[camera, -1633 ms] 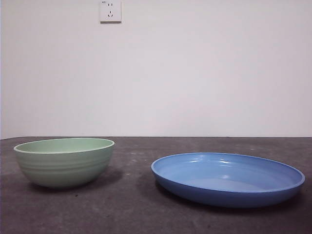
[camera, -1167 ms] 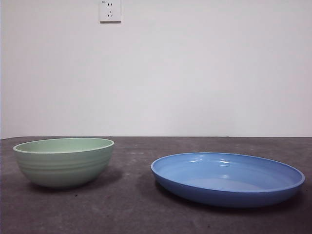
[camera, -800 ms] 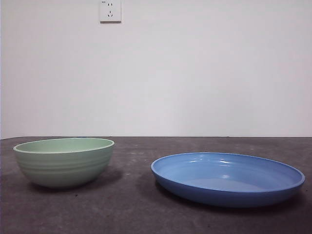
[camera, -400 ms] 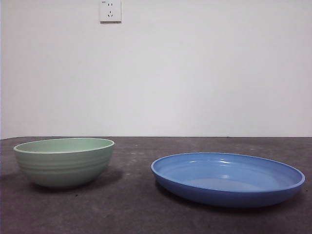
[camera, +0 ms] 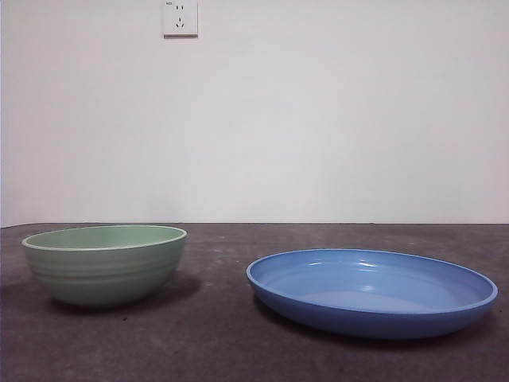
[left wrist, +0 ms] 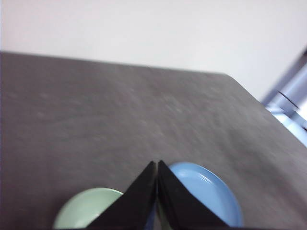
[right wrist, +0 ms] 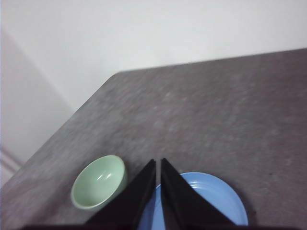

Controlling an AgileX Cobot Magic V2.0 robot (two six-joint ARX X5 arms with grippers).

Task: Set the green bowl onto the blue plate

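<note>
The green bowl point(camera: 105, 263) stands upright on the dark table at the left of the front view. The blue plate point(camera: 371, 290) lies to its right, apart from it. No arm shows in the front view. In the left wrist view my left gripper point(left wrist: 157, 164) is shut and empty, high above the table, with the bowl point(left wrist: 86, 211) and the plate point(left wrist: 211, 191) far below it. In the right wrist view my right gripper point(right wrist: 158, 163) is shut and empty, high above the bowl point(right wrist: 100, 181) and the plate point(right wrist: 211, 196).
The dark grey table point(camera: 223, 342) ends at a white wall with a socket point(camera: 180, 17). The left wrist view shows a table edge point(left wrist: 259, 105). The right wrist view shows a table edge point(right wrist: 72, 120).
The bowl and the plate have not moved. A faint shadow has spread over the table left of the bowl.
</note>
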